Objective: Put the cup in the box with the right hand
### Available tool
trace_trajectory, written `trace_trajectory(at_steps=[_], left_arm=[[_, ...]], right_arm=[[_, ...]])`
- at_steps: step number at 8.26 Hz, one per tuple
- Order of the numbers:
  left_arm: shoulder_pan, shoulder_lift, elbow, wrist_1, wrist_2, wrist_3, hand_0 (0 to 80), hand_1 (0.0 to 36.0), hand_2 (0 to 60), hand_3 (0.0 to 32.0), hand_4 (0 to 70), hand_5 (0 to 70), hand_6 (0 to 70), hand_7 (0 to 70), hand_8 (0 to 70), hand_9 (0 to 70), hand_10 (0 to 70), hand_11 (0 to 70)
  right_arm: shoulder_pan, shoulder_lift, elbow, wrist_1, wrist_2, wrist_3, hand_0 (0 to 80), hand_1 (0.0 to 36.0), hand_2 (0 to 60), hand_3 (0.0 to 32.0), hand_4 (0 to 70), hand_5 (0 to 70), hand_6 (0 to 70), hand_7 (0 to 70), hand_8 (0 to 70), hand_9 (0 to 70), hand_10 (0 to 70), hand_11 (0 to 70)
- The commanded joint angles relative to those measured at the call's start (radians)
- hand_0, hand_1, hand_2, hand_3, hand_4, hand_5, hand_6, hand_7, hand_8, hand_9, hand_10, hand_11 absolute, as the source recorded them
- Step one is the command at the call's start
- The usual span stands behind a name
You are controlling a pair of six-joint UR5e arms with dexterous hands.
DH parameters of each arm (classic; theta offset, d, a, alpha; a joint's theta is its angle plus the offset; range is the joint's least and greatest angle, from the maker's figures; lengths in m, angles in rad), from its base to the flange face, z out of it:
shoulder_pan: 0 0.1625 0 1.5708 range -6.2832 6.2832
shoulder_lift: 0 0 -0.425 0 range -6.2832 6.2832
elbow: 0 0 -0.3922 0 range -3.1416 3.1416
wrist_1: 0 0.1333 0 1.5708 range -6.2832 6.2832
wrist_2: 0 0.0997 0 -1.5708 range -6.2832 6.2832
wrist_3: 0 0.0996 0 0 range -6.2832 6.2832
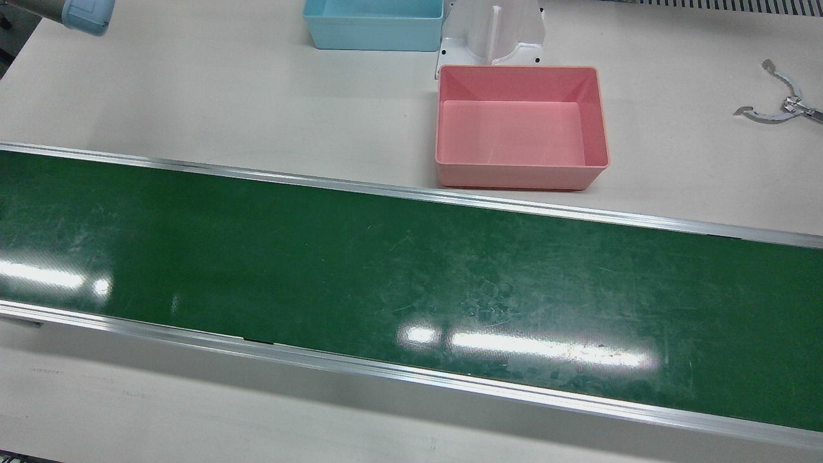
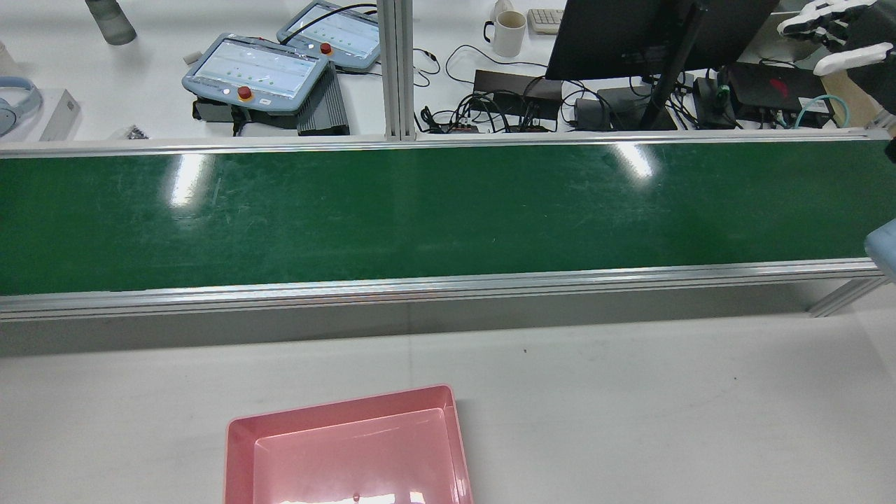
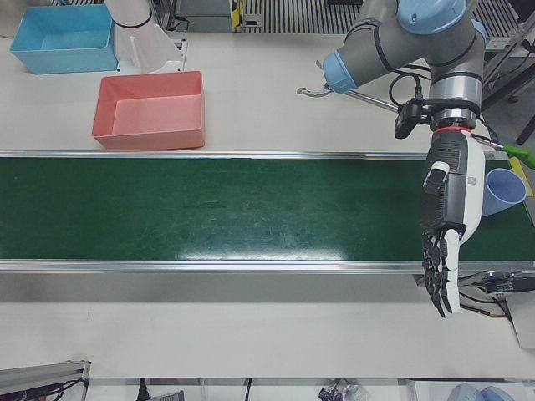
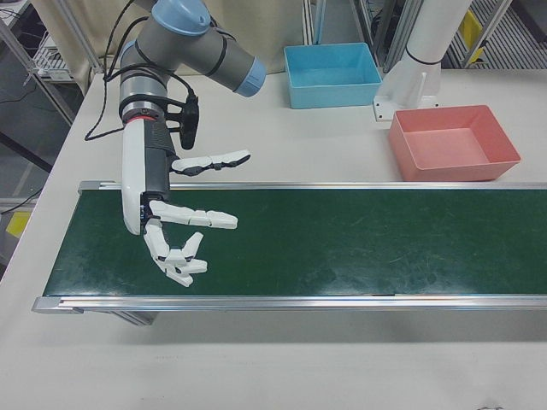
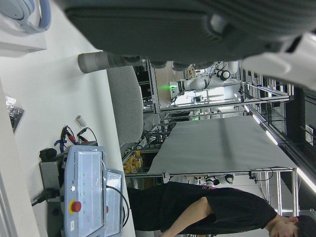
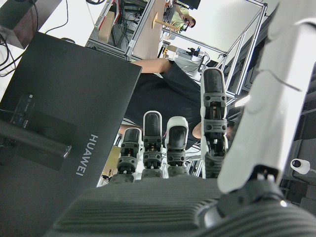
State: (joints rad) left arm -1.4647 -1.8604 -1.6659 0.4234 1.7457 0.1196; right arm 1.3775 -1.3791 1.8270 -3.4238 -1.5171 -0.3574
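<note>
A light blue cup stands upright at the right end of the green belt in the left-front view, partly hidden behind my left hand. That hand points forward, nearly level, open and holding nothing. My right hand hovers over the belt's opposite end in the right-front view, open with its fingers spread; it also shows at the rear view's top right. The pink box stands empty on the white table beside the belt, far from both hands.
A blue box and a white arm pedestal stand behind the pink one. Metal tongs lie on the table. Beyond the belt are a monitor, teach pendants, cables and a mug.
</note>
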Motion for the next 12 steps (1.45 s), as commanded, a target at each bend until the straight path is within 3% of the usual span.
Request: trace_trajectory(at_steps=[1, 12], left_arm=[[0.001, 0.0, 0.0, 0.0, 0.0, 0.0, 0.0, 0.0, 0.0, 0.0, 0.0, 0.0, 0.0, 0.0, 0.0, 0.0, 0.0, 0.0], [0.001, 0.0, 0.0, 0.0, 0.0, 0.0, 0.0, 0.0, 0.0, 0.0, 0.0, 0.0, 0.0, 0.0, 0.0, 0.0, 0.0, 0.0]], right_arm=[[0.0, 0.0, -0.002, 0.0, 0.0, 0.0, 55.8, 10.3, 0.0, 0.0, 48.8, 6.6, 20.1, 70.0, 18.2, 38.7, 13.9, 21.3], [0.0, 0.0, -0.002, 0.0, -0.001, 0.0, 56.0, 10.3, 0.0, 0.0, 49.5, 6.6, 20.3, 70.0, 18.4, 39.1, 13.9, 21.3]])
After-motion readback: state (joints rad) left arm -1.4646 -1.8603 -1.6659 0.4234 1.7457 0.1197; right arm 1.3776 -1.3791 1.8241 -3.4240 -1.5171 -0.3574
